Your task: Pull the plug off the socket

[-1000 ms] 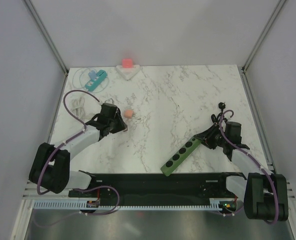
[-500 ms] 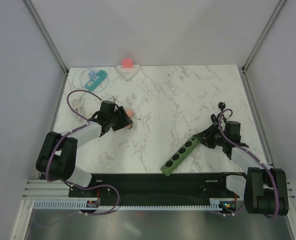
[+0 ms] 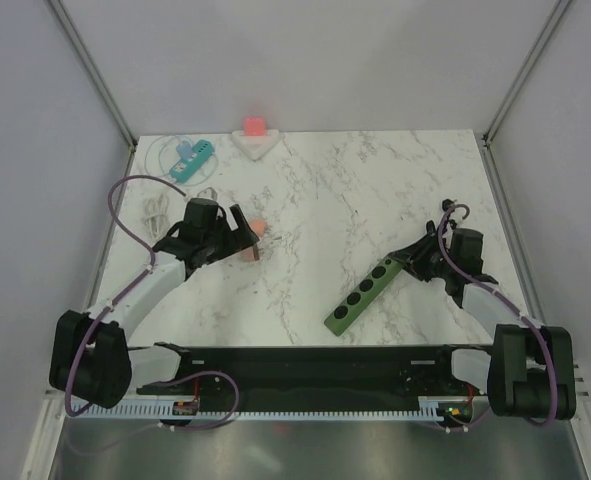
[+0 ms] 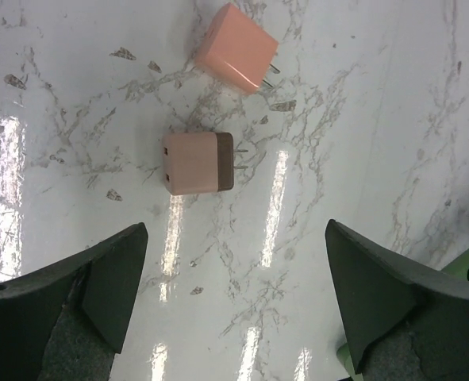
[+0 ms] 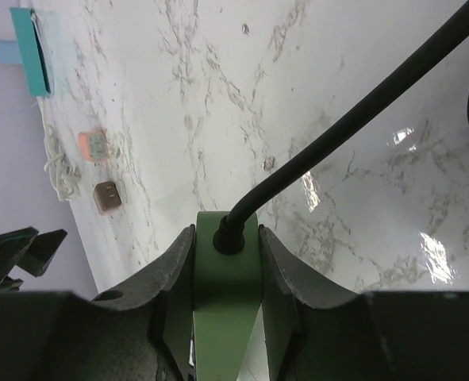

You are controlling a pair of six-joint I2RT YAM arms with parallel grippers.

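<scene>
The socket is a green power strip (image 3: 363, 295) held at an angle above the marble, right of centre. My right gripper (image 3: 407, 262) is shut on its cable end (image 5: 226, 262), where the black cord (image 5: 353, 119) comes out. A plug (image 4: 197, 163), pink with a brown face and its prongs pointing right, lies loose on the table. A second pink cube plug (image 4: 236, 49) lies just beyond it. My left gripper (image 4: 234, 262) stands wide open with nothing between its fingers, a short way back from the brown-faced plug (image 3: 250, 254).
A teal power strip (image 3: 193, 160) with a thin white lead lies at the far left corner. A coiled white cable (image 3: 155, 210) sits near the left edge. A pink block on a white triangular base (image 3: 255, 130) stands at the back edge.
My left gripper has opened and let go of the brown-faced plug, which now lies beside the pink cube. The right gripper has shifted the green strip slightly toward the back.
</scene>
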